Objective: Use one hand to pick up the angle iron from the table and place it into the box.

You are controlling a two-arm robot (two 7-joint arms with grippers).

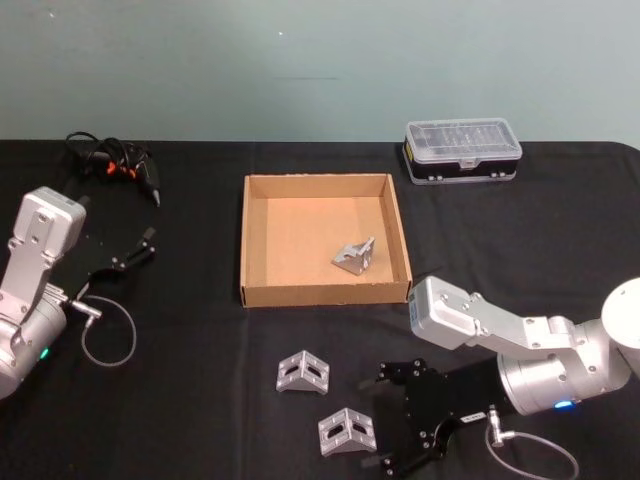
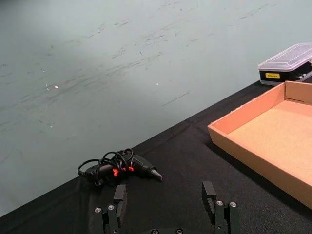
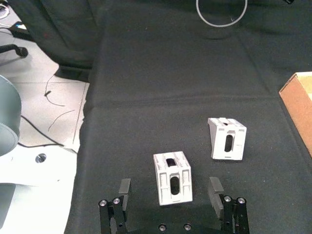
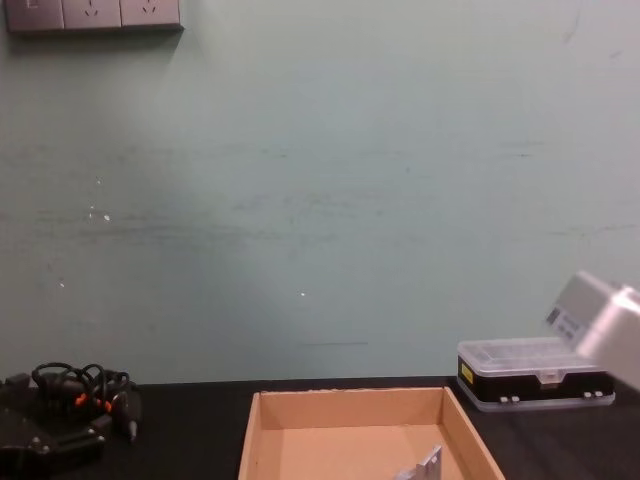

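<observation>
Hand on right point(image 3: 169, 187) wide open beside angle iron point(image 3: 172, 176)

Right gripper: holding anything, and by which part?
Nothing. The right gripper is open, fingers either side of an angle iron on the table, not touching.

- A pale green wall point(image 4: 320, 200) rises straight behind the bench point(image 1: 200, 300). It is plain and evenly lit, with faint scuffs, a few white specks and a short dark scratch point(image 4: 335, 344).
- A row of grey wall sockets point(image 4: 92, 14) sits high on that wall, above the bench's left end.
- A black cloth point(image 3: 161, 73) covers the bench and hangs over its edge.
- Beside the bench lies a light grey, brightly lit floor point(image 3: 48, 146), with a thin dark cable point(image 3: 61, 114) and a black castor leg point(image 3: 12, 48) on it.
</observation>
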